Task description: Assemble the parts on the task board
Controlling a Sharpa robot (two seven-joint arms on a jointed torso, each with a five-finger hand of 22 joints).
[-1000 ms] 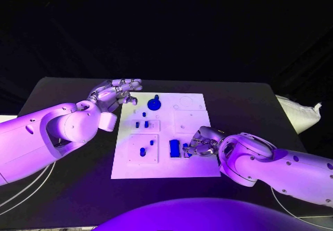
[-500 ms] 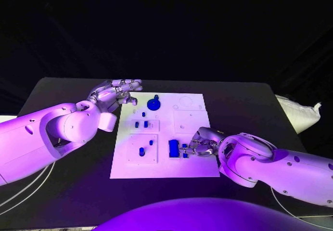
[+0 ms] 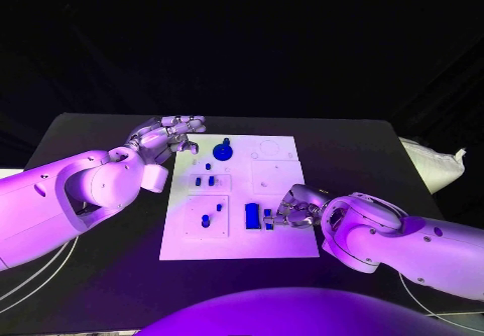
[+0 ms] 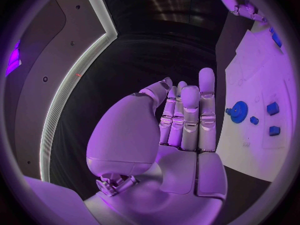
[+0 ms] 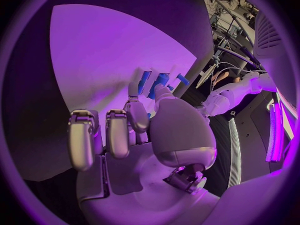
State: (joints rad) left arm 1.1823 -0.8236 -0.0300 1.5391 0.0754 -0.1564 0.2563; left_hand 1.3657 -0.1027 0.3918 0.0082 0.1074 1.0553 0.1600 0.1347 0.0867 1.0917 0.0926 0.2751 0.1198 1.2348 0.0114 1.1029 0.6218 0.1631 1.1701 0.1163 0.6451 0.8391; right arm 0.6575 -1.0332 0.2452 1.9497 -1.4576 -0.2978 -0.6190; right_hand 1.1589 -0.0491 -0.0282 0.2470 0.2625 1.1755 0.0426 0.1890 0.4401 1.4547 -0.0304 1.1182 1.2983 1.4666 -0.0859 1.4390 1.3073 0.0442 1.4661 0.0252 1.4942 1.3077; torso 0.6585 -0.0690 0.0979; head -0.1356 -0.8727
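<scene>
1. Task board (image 3: 282, 245): white plate lying flat in the middle of the black table (image 3: 101, 133), long side running away from me.
2. Blue gear-shaped part (image 3: 223, 150): sits on the far section of the board; my left wrist view shows it (image 4: 238, 111) just beyond my left fingertips, apart from them.
3. Small blue parts (image 3: 205, 180): a pair stands in the raised block on the board's left column, with another small part (image 3: 205, 220) nearer to me in the block below.
4. Tall blue block (image 3: 252, 215): stands on the near-middle of the board, just left of my right hand.
5. My left hand (image 3: 166, 133): hovers at the board's far-left corner over the table edge of the plate. In the left wrist view its fingers (image 4: 189, 117) stand straight and side by side, thumb apart, with nothing in the palm.
6. My right hand (image 3: 294, 208): hovers at the board's right edge, fingers curled toward the tall block. One narrow blue piece lies at its fingertips; in the right wrist view the thumb and one finger (image 5: 134, 92) meet at blue parts (image 5: 161, 81), but I cannot tell whether a piece is actually pinched.
</scene>
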